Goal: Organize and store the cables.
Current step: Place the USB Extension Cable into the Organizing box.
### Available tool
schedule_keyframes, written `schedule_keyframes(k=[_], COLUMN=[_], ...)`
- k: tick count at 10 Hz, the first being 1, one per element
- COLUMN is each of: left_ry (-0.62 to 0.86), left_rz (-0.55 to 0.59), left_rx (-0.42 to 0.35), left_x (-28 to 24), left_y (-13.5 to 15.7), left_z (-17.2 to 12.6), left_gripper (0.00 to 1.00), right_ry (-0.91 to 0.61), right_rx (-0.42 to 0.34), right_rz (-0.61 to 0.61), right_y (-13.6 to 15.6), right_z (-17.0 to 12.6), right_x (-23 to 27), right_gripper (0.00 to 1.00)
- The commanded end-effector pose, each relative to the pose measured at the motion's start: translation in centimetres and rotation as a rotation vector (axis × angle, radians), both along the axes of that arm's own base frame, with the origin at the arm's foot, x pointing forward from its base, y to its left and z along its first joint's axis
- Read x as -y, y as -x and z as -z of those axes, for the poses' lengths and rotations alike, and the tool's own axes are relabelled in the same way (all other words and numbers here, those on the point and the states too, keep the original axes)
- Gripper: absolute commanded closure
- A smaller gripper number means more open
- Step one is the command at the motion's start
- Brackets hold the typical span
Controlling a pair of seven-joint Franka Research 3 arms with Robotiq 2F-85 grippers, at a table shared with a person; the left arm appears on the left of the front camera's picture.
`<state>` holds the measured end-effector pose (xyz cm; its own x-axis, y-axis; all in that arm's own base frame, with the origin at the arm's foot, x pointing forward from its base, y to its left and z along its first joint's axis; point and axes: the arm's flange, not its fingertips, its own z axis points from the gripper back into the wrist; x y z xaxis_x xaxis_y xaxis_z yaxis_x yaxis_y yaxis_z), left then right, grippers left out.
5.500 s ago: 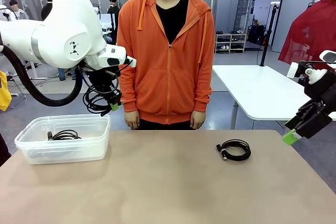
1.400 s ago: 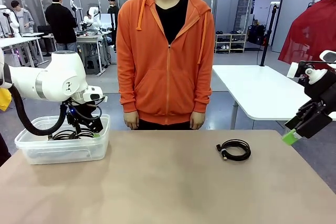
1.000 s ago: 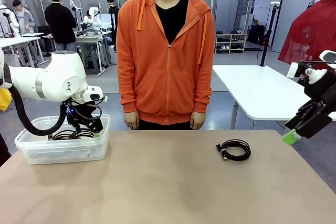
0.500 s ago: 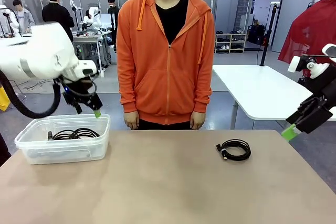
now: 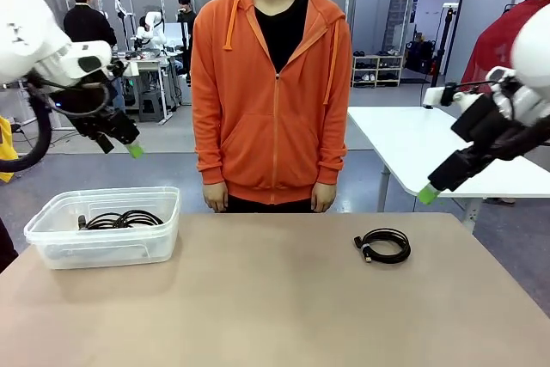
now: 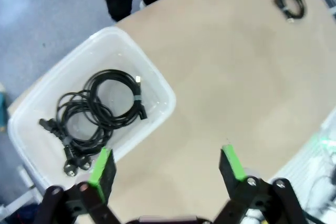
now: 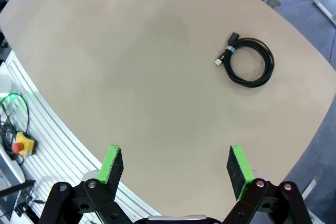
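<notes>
One coiled black cable lies on the tan table right of centre; it is also in the right wrist view and, small, in the left wrist view. More black cables lie tangled in the clear plastic bin, seen from above as loose coils with plug ends. My left gripper hangs open high above the bin, nothing between its green pads. My right gripper is open in the air to the right of the lone cable, its pads wide apart.
A person in an orange hoodie stands at the far table edge, hands down. A white table stands behind on the right. The tabletop between the bin and the lone cable is bare.
My left gripper has risen out of the bin and moved left, leaving its cable coil inside. My right arm has swung left and up toward the table.
</notes>
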<state>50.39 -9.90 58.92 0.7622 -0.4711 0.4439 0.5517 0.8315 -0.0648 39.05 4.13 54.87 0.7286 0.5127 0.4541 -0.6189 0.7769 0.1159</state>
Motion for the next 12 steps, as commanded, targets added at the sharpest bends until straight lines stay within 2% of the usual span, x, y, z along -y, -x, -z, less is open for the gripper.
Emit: schedule_keyframes(k=[1, 2, 5, 7, 8, 9, 10, 12], left_ry=[0.018, 0.022, 0.1, 0.026, 0.026, 0.036, 0.026, -0.014], left_rz=[0.098, 0.135, 0.19, 0.268, 0.264, 0.259, 0.264, 0.285], left_rx=[0.105, 0.117, 0.178, 0.047, 0.065, 0.09, 0.073, 0.039], left_x=[-0.8, -0.6, -0.8, -1.8, -2.0, -2.5, -3.2, -3.4], left_y=[5.3, 7.0, 11.0, 13.6, 14.1, 14.8, 15.1, 15.4], left_z=[1.7, 2.5, 2.2, 2.4, 2.4, 1.6, 1.0, 0.9], left_gripper=[0.0, 0.0, 0.0, 0.0, 0.0, 0.0, 0.0, 0.0], right_ry=[0.047, 0.05, 0.079, 0.096, 0.072, 0.08, 0.08, 0.062], right_rx=[-0.029, -0.028, -0.014, 0.017, 0.057, 0.033, 0.013, 0.041], right_rz=[0.07, 0.077, 0.07, -0.005, -0.042, -0.027, -0.034, 0.0], right_y=[-3.5, -5.1, -8.5, -10.3, -11.3, -12.2, -13.0, -14.1], right_z=[0.9, 1.4, 2.1, 3.4, 4.3, 5.3, 6.7, 9.7], right_x=[-1.3, -2.0, -4.0, -4.6, -4.5, -4.2, -4.0, -3.7], right_gripper=[0.0, 0.0, 0.0, 0.0, 0.0, 0.0, 0.0, 0.0])
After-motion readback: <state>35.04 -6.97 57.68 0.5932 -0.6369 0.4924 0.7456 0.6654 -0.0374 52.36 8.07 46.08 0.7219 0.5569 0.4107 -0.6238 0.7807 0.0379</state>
